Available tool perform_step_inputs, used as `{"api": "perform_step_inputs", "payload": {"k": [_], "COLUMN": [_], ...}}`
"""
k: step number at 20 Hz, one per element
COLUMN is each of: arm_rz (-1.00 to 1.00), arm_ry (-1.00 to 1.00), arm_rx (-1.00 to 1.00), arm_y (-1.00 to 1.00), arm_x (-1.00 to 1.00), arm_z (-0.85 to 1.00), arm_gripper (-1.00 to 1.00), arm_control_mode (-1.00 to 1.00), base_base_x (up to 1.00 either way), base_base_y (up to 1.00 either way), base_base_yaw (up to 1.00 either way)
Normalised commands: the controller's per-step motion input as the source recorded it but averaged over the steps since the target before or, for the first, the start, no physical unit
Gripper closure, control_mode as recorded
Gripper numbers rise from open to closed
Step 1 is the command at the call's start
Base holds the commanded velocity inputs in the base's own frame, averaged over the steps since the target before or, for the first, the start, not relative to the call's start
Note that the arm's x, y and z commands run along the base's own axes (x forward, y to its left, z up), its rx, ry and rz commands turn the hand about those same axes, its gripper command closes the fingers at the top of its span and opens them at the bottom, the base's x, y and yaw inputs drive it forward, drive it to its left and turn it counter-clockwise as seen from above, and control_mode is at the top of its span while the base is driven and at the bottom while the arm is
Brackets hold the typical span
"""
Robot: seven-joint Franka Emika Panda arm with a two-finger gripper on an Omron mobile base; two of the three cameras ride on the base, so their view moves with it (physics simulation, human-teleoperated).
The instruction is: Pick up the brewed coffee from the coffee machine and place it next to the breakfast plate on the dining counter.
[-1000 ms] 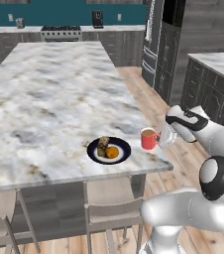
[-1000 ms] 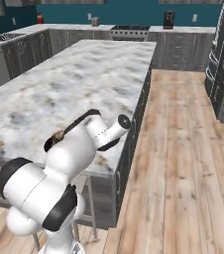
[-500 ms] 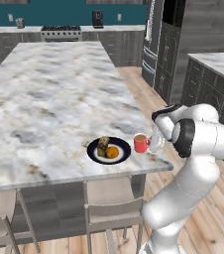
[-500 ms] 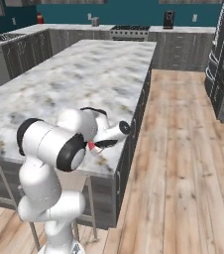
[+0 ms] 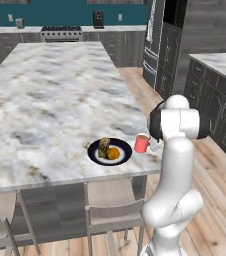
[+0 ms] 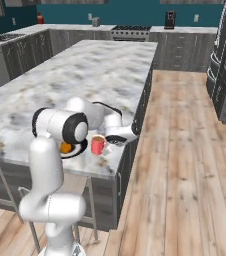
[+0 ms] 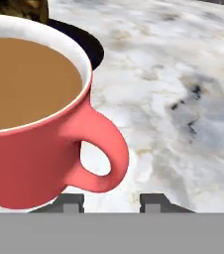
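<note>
Mug [image 5: 142, 143]: red, filled with brown coffee, upright on the counter [image 5: 45, 95] near its front right corner, just right of the plate [image 5: 110, 151] and apart from it. Since half a second ago it is seen resting on the stone rather than carried at the gripper, and it sits lower and closer to the plate than one second ago. Its axis stands vertical; the handle [image 7: 101, 154] is turned away from the plate, toward the gripper [image 6: 116, 140] and the counter's right edge.

Gripper: level with the mug on its handle side, at the counter edge. In the hand view the two finger tips [image 7: 70, 201] are seen below the handle, one to each side, spread with a gap between them and nothing pinched. Contact with the handle cannot be told.

Arm: since the earlier frames the elbow has been raised upright at the counter's right edge, where before it was bent low and forward.

Plate: dark, round, holding a brown pastry [image 5: 103, 147] and an orange item [image 5: 114, 153]; unchanged in place.

Stools [image 5: 110, 210]: grey, tucked below the counter's front edge.
</note>
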Motion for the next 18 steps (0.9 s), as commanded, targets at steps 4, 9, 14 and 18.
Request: {"api": "perform_step_inputs", "payload": {"k": [4,9,14,18], "arm_rz": [0.10,0.07,0.01,0.00], "arm_ry": [-0.08,-0.04,-0.08,-0.23], "arm_rx": [0.00,-0.04,-0.19,-0.20], "arm_y": [0.00,0.08,0.45,0.29], "arm_x": [-0.04,-0.41,-0.99,-1.00], "arm_z": [0.28,0.72,0.59,0.59], "arm_gripper": [-1.00,-1.00,-1.00,-1.00], "arm_control_mode": [-1.00,-1.00,-1.00,-1.00], "base_base_x": [0.00,0.00,0.00,0.00], "base_base_y": [0.00,0.00,0.00,0.00], "base_base_yaw": [0.00,0.00,0.00,0.00]}}
